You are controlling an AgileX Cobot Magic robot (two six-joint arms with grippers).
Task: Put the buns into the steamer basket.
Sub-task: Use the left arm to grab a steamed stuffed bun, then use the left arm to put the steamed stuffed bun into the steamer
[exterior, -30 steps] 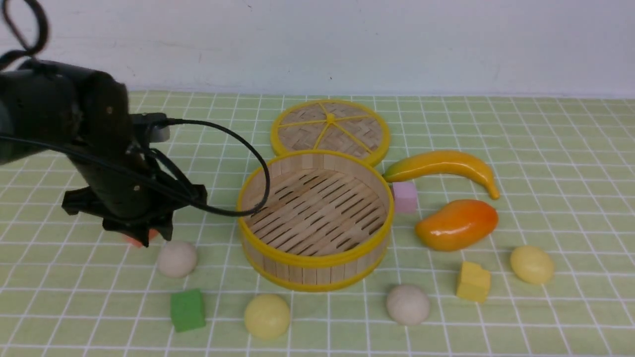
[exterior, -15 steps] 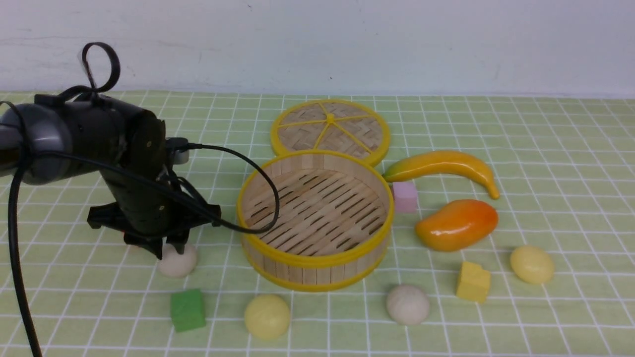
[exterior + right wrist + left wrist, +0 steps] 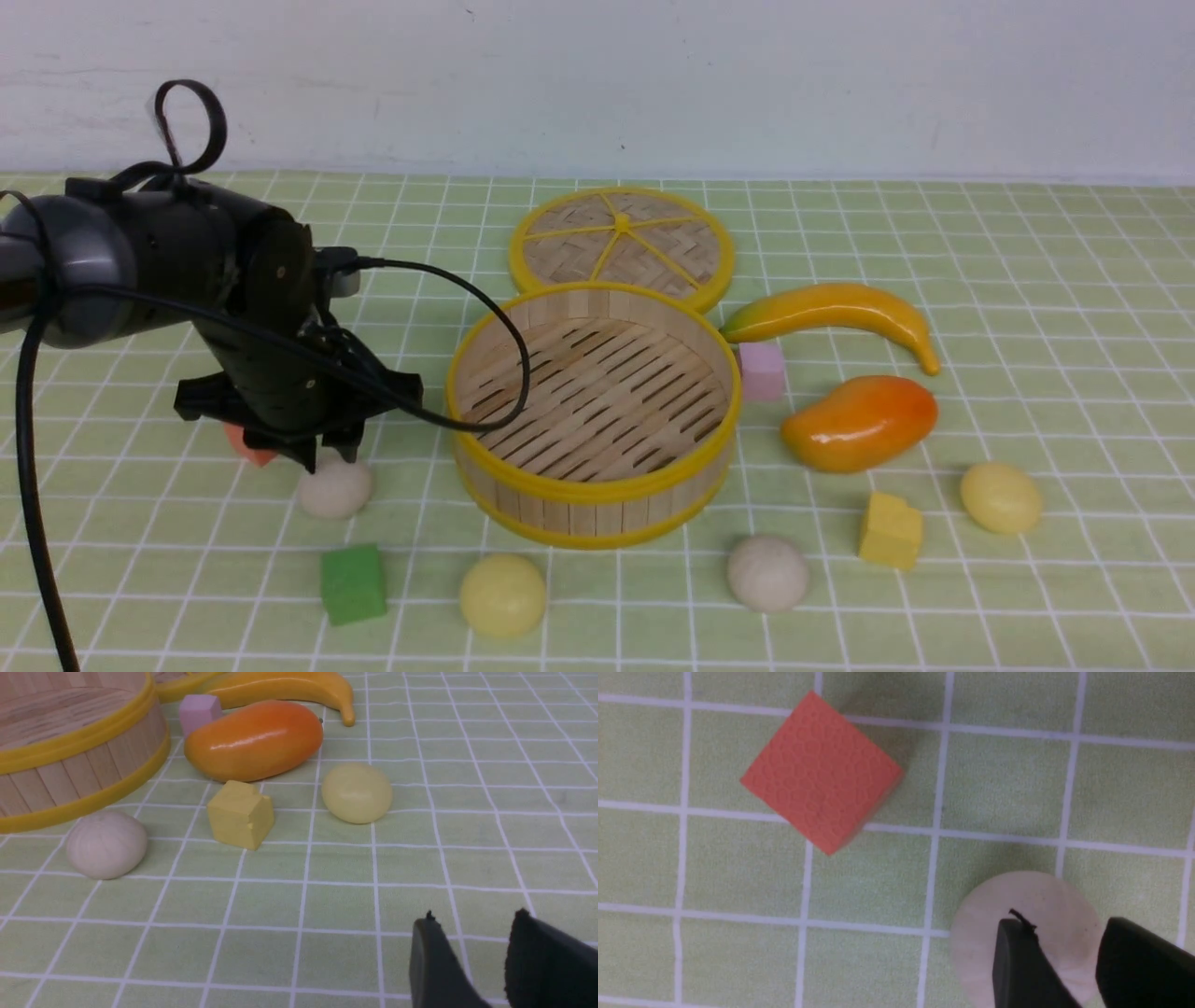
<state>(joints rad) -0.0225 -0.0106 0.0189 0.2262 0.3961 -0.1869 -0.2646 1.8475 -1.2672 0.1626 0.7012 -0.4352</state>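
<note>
Half a bun (image 3: 1027,896) hides beneath left claw (image 3: 1064,926); it and right claw (image 3: 474,919) gape narrowly, empty.

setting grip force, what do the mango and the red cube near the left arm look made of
The mango looks like hard plastic: glossy, with sharp light highlights. The red cube is probably foam: matte, with a fine pebbled texture.
</note>
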